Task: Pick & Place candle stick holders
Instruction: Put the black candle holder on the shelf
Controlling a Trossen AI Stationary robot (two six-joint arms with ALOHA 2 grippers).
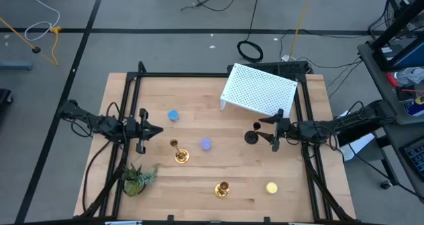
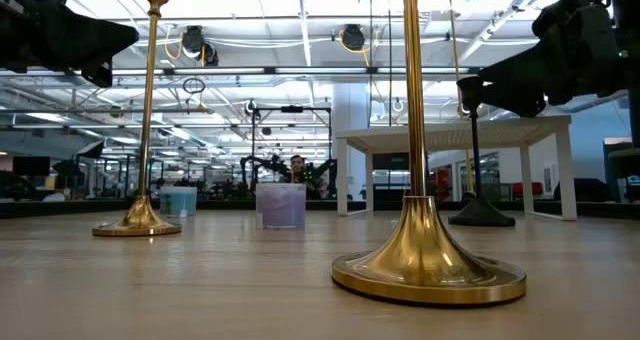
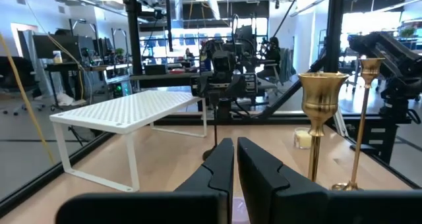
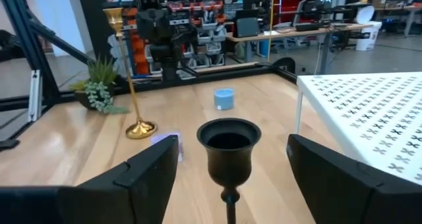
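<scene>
Black candle holder (image 1: pixel 251 137): upright toward the bench's right edge, just beside the white stand (image 1: pixel 258 89). Right tool (image 4: pixel 227 168): fingers spread wide, cup framed between them, not yet gripped. Closure is best made low on the slim stem, squarely, lest it be tipped. Left tool (image 3: pixel 235 159): fingers together, waiting near the left edge.

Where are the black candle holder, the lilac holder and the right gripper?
black candle holder (image 4: pixel 229 142): right wrist view, on its cup.
lilac holder (image 1: pixel 206 144): high view, on its top.
right gripper (image 1: pixel 260 134): high view, between its open fingertips, around the black holder.
</scene>
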